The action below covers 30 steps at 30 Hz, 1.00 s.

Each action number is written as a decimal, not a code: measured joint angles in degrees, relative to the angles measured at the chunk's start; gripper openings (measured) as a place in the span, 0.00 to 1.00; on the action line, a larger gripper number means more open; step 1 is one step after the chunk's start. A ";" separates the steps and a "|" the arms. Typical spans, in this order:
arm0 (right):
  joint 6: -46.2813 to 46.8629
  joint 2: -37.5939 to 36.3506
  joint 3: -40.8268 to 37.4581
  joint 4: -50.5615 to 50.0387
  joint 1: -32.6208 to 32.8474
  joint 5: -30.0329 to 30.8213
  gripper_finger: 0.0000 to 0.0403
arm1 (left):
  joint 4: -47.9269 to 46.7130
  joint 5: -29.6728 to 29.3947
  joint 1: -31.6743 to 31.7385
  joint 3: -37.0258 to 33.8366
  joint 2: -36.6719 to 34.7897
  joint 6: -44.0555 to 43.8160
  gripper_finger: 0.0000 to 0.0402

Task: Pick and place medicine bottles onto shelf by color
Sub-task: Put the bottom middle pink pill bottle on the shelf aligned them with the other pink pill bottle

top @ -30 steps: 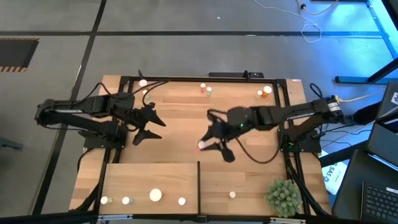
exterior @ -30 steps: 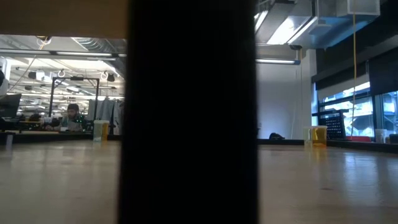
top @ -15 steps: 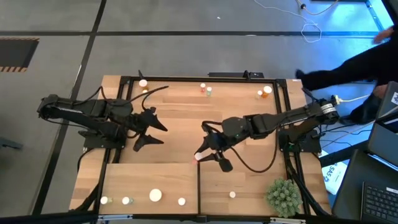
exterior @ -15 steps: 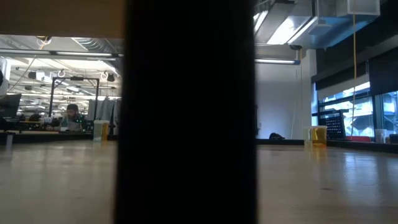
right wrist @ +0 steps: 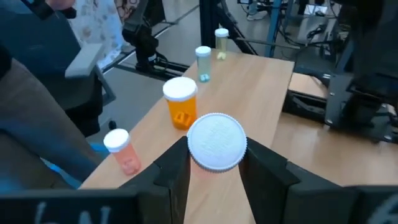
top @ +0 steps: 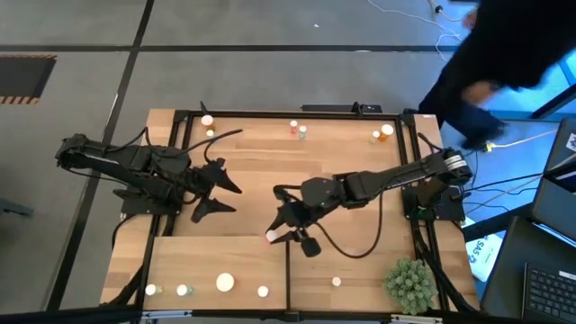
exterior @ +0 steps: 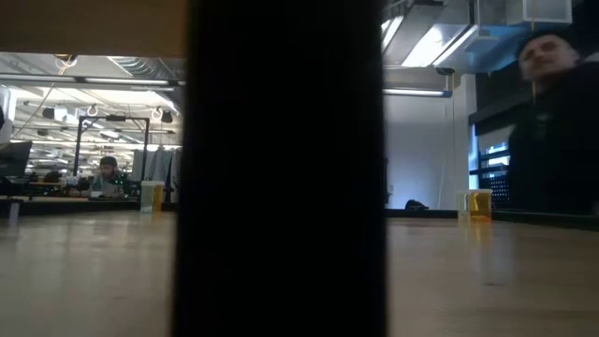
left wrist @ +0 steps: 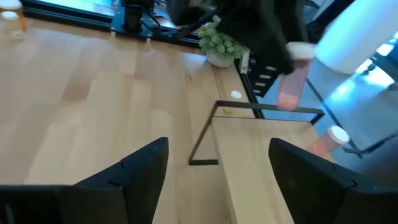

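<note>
In our right wrist view, nearest of all, the right gripper (right wrist: 216,163) has its two dark fingers (right wrist: 173,167) pinched on a bottle, whose ribbed white cap (right wrist: 216,141) fills the gap between them. From above, we see that same gripper (top: 286,236) over the far edge of the shelf (top: 207,256), just by the thin dark divider (top: 287,268), with a pinkish held bottle (top: 270,237) showing at its tips.

Beyond the held cap, along the pale board, stand a pink bottle (right wrist: 121,150) near the edge, a wider orange bottle (right wrist: 181,103), then a greenish bottle (right wrist: 203,63) and a pale yellow one (right wrist: 221,43) farther off. In the overhead picture the shelf carries four white-capped bottles in a row (top: 223,283), and the tabletop to its right holds a single small bottle (top: 336,282), near the spiky green plant (top: 410,284).

The left gripper (top: 216,192) waits over the bare tabletop (top: 261,162), well apart from the shelf, its fingers (left wrist: 137,172) spread wide and holding nothing.

Farther back, at the table's far edge, we see more bottles: two (top: 207,120) at the left, a pair (top: 297,130) in the middle, and an orange one and a smaller one at the right. A person in dark clothing (top: 504,54) leans in past the far right corner.
</note>
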 joint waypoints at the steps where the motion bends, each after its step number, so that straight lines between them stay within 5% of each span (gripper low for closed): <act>1: 0.12 0.78 0.28 -0.08 0.02 -0.08 0.32 | -0.07 0.59 0.00 0.00 0.00 0.04 0.68; 21: 2.99 7.82 1.52 -1.92 3.37 -2.43 0.32 | -3.83 4.81 -1.29 0.00 0.00 2.71 0.68; 30: 1.42 9.02 1.58 -2.02 4.26 1.22 0.32 | -3.70 4.78 -1.30 0.00 0.00 2.66 0.68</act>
